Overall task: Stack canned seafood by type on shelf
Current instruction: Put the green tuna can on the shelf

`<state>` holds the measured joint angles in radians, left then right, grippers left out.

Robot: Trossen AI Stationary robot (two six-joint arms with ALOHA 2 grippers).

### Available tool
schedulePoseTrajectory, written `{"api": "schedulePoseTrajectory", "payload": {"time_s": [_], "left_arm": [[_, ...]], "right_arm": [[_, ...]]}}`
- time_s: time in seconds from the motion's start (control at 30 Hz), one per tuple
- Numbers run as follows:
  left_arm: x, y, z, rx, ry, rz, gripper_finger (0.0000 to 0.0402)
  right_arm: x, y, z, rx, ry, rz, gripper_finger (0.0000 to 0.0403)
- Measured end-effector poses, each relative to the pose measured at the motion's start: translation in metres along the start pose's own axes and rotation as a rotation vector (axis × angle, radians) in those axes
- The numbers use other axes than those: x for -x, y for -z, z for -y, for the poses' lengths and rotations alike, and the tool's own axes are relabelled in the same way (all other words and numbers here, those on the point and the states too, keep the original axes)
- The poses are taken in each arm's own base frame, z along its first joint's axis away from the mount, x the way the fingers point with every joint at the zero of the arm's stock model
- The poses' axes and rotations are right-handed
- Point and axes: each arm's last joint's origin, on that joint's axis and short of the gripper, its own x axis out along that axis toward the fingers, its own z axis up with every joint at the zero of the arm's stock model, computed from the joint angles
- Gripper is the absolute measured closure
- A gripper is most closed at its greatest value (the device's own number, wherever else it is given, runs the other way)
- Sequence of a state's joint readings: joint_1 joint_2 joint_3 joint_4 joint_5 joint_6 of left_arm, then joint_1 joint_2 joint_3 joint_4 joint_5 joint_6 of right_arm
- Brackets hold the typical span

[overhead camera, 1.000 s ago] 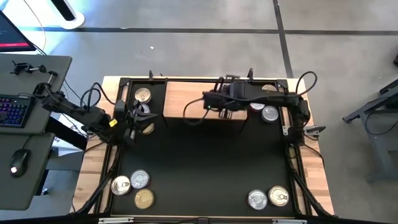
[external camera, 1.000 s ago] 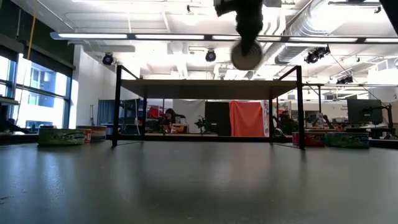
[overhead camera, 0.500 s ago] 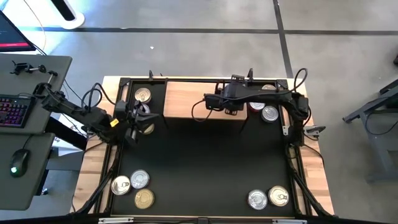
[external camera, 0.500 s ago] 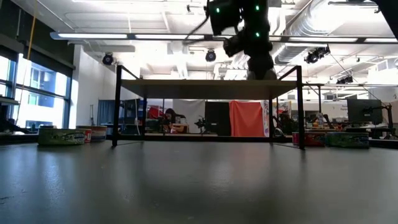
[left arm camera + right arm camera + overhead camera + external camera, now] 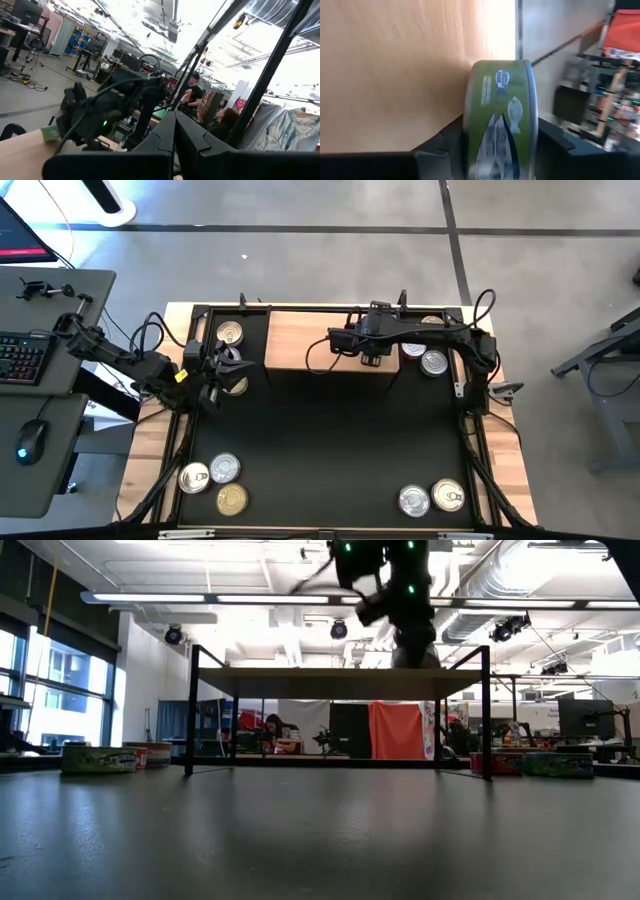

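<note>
Black mat (image 5: pixel 330 440) under wooden shelf (image 5: pixel 300 340); green tin (image 5: pixel 501 120) now at shelf's right end, higher up before. Right gripper (image 5: pixel 372 358) clamps it. Left gripper (image 5: pixel 222 370), fingers together, waits far left.

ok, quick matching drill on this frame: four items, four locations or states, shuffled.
Items:
1. green-sided tin
2. left gripper
3. three-tin cluster
4. shelf

Places or states:
A. near-left corner of the black mat
B. clamped in the right gripper, over the shelf's right end
C. far middle of the table
D. by the table's left edge, beside the shelf

Pairs: 1-B, 2-D, 3-A, 4-C
</note>
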<state>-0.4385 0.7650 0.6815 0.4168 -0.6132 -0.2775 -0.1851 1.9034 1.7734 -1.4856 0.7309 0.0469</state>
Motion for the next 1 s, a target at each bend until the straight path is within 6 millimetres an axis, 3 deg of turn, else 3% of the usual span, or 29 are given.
{"api": "schedulePoseTrajectory", "payload": {"time_s": [0.2, 0.63, 1.0], "left_arm": [[0.0, 0.0, 0.0, -0.001, 0.0, 0.0, 0.0402], [0.0, 0.0, 0.0, -0.001, 0.0, -0.002, 0.0401], [0.0, 0.0, 0.0, -0.001, 0.0, -0.002, 0.0401]], "right_arm": [[0.016, -0.004, 0.012, -0.049, -0.124, 0.059, 0.0241], [0.006, 0.001, 0.025, -0.152, -0.135, -0.013, 0.0241], [0.012, 0.003, 0.025, -0.104, -0.24, -0.017, 0.0241]]}}
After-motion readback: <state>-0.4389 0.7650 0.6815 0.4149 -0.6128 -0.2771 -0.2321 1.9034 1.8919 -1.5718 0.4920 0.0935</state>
